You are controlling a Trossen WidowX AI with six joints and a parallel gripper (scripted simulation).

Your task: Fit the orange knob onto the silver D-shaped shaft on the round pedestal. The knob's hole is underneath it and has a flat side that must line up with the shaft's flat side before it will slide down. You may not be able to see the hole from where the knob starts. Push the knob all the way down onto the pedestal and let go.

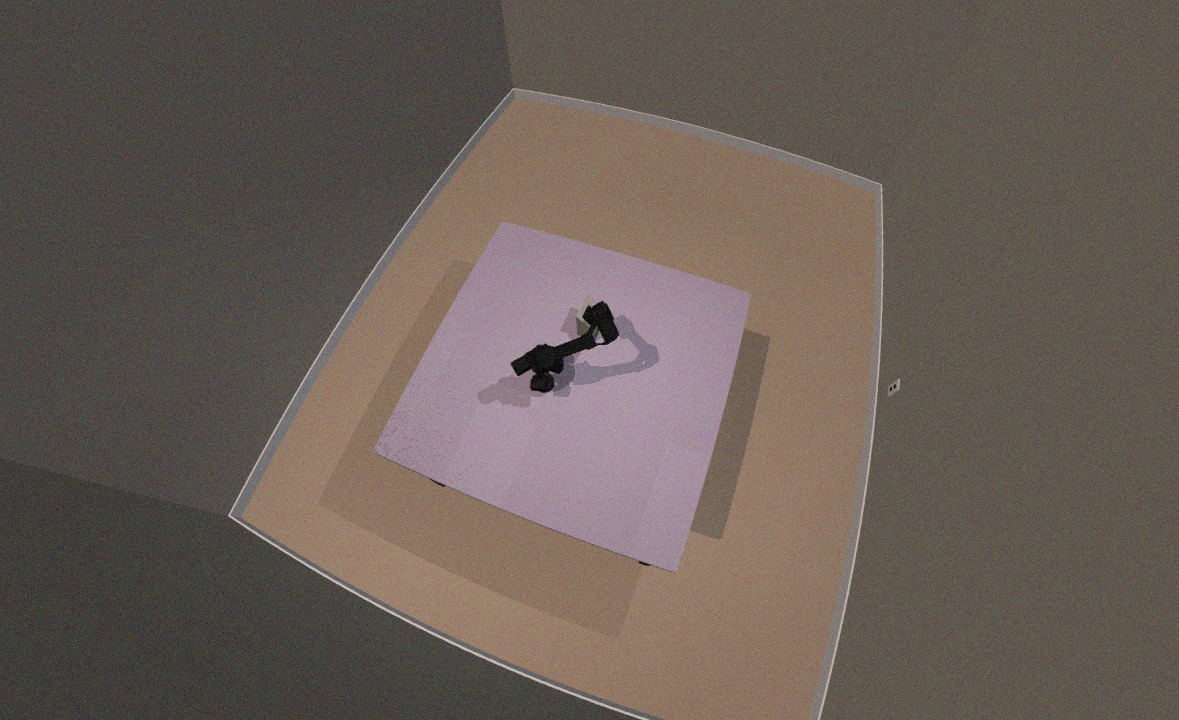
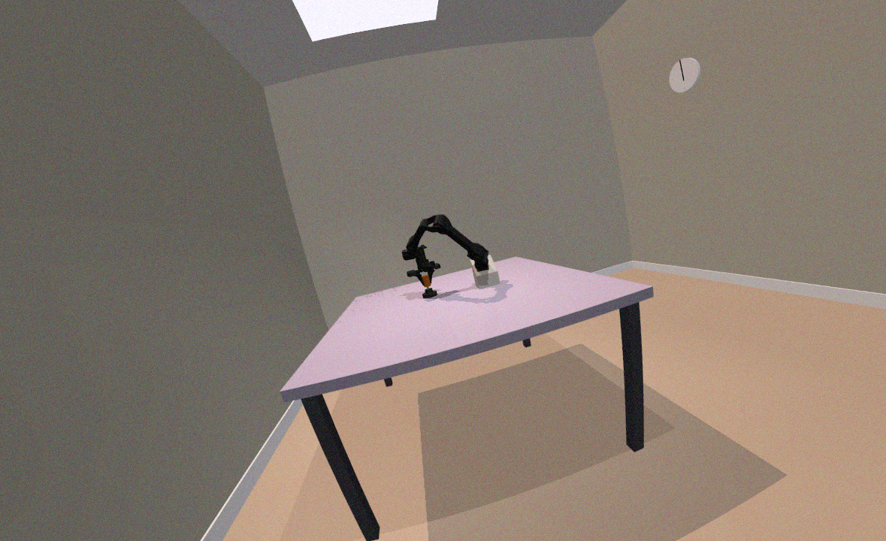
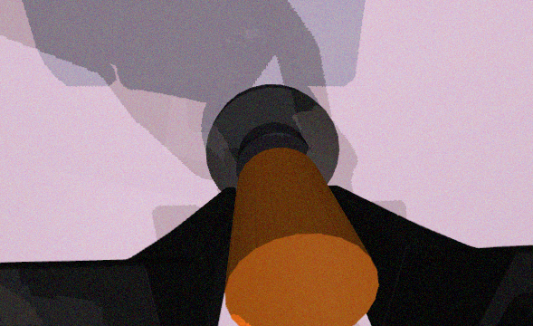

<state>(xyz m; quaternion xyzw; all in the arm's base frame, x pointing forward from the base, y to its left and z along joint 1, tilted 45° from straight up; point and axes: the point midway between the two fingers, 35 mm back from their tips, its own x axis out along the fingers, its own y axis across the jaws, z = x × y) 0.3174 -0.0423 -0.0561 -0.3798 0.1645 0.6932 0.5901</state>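
The orange knob (image 2: 425, 279) (image 3: 302, 276) is held upright between the two black fingers. My gripper (image 3: 281, 196) is shut on it. The dark round pedestal (image 2: 429, 294) (image 3: 230, 118) stands on the table, with the knob's lower end over its raised centre in the wrist view. In the exterior view the knob is just above the pedestal; whether they touch is too small to tell. The silver shaft is not visible, hidden by the knob, and so are the knob's hole and its flat side. In the top view the arm covers the knob.
The lilac table (image 1: 593, 465) (image 2: 500, 319) carries the arm and pedestal. The arm's pale base block (image 2: 486, 276) stands beyond the pedestal, to the right in the exterior view. Shadows of the arm fall across the table and pedestal.
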